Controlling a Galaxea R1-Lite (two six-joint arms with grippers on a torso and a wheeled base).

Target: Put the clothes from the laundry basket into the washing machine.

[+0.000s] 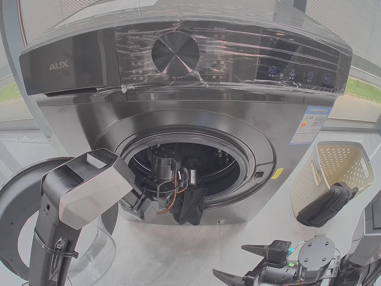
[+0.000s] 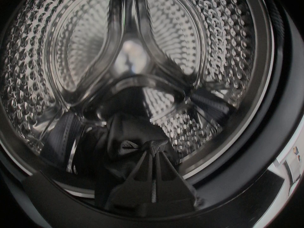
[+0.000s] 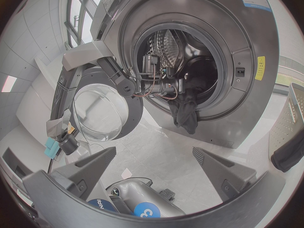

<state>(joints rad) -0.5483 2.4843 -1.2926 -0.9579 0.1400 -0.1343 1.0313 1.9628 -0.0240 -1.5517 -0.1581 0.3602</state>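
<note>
Right, from your side outward:

- Your right gripper hangs low over the grey floor in front of the machine, its two fingers spread wide with nothing between them.
- To the right, the cream laundry basket stands upright beside the machine's right corner, with its open top facing up. A second dark garment hangs over its near rim, down the outside.
- On the left, the round glass door stands swung fully open, and your left arm passes in front of it.
- Your left gripper sits in the mouth of the washing machine, fingers pressed together on a dark garment.
- That garment is only partly in. One part lies bunched on the drum floor just past the fingertips, and the rest hangs out over the bottom lip of the opening, down the front panel.
- Beyond it is the perforated steel drum, whose back wall holds no other clothes that you can make out.
</note>
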